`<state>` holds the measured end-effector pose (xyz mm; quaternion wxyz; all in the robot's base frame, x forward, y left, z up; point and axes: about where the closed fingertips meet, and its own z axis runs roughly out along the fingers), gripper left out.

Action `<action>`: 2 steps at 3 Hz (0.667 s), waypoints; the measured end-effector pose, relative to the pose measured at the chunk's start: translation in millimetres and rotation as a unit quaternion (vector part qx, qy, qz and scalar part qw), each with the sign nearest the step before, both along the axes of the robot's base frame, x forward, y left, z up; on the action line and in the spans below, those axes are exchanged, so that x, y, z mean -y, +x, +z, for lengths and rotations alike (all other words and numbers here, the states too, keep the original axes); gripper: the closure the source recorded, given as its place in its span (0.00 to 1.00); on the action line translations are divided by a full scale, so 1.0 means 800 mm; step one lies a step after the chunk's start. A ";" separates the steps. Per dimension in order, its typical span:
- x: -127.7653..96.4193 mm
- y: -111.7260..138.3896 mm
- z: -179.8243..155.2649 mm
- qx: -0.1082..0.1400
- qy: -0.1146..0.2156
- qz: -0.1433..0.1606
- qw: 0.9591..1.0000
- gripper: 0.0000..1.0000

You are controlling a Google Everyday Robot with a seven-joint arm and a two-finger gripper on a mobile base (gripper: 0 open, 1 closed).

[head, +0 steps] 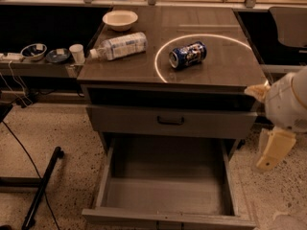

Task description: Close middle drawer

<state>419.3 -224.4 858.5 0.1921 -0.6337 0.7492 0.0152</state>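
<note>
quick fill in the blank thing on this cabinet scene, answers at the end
1. The middle drawer is pulled ____, not shut.
2. Inside the white ring lies a blue ____.
3. The gripper hangs near the picture's ____ edge, beside the cabinet.
4. The plastic bottle lies on its ____ near the bowl.

Missing words: out; can; right; side.

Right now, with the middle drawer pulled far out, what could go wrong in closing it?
1. The gripper hangs right of the middle drawer, not before its front panel; swinging inward may strike the tray's side wall.
2. A hard shove could jolt the cabinet, and the can and bottle lying on their sides on top might roll.
</note>
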 end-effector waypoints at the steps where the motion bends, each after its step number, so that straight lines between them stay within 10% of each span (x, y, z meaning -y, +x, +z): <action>1: -0.001 -0.010 -0.042 0.015 0.019 0.050 0.998 0.00; 2: -0.002 -0.011 -0.041 0.025 0.011 0.075 0.997 0.00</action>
